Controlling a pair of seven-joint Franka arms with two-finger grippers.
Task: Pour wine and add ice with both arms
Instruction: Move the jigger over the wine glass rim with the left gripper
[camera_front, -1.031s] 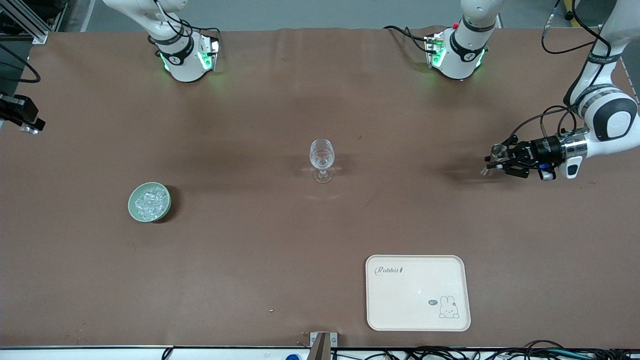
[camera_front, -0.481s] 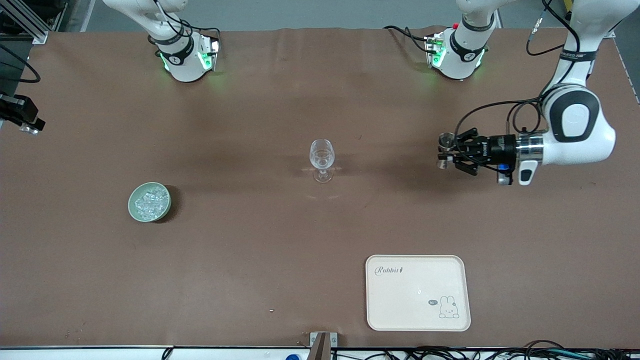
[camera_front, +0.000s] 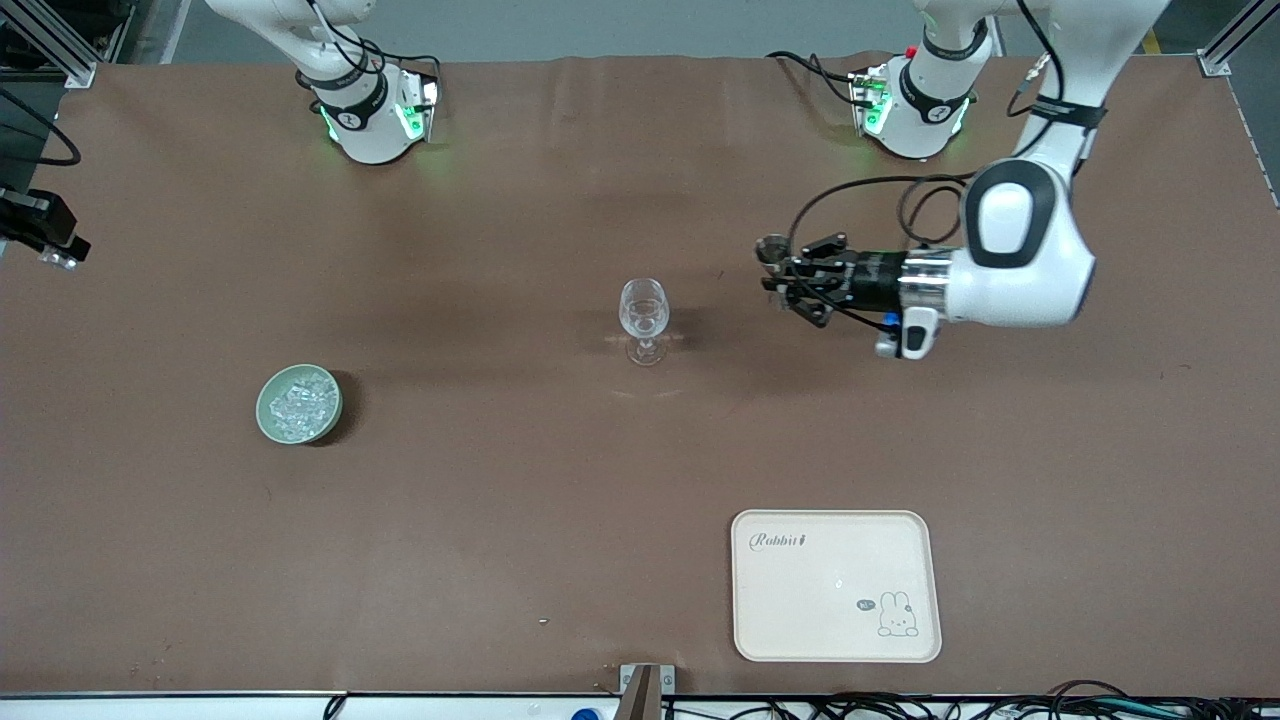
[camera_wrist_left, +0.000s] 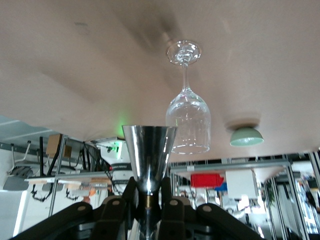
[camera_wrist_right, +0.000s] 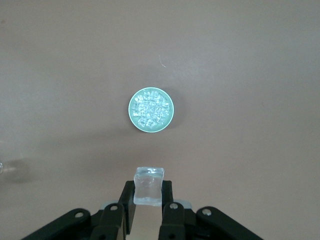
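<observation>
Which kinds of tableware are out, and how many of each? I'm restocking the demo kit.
Wine glass: 1
Green bowl of ice: 1
Cream tray: 1
Steel measuring cup, held in the left tool: 1
Total: 4

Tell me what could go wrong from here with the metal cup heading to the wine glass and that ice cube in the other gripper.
1. The left gripper carries the metal cup close beside the slender-stemmed wine glass; a bump could topple it.
2. The right gripper pinches one ice cube at its tips, high above the green bowl; it could slip out.
</observation>
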